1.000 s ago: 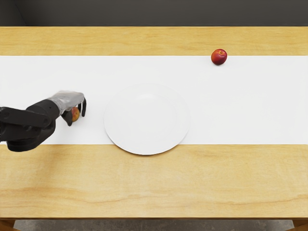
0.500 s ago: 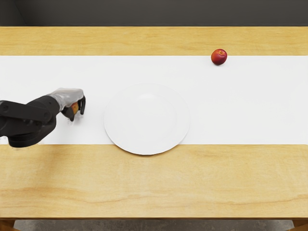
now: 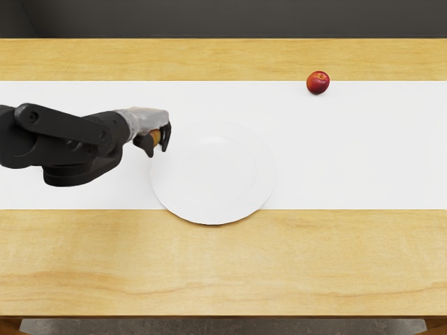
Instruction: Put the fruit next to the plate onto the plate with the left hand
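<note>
1. Head view, grasp: the left hand [image 3: 150, 132] has its fingers curled down around a small orange fruit [image 3: 155, 137], pinching it from above. The fruit is held inside the hand, over the white runner [image 3: 363, 153] and not yet on the plate.
2. Head view, surroundings: the white plate [image 3: 216, 181] begins just to the right of the fingertips, with its middle further right and nearer the camera. A red fruit [image 3: 318, 82] lies well off to the right and further back, at the runner's back edge.
3. Step in hand, as I judge it: carry the fruit right, past the rim and over the plate's middle. Lower it close before loosening the fingers, since a round fruit let go near the edge may roll off.
4. Hard to make out: only a sliver of the fruit shows between the fingers, so its kind is unclear. How high the hand hangs cannot be told, and the right arm is out of view.
</note>
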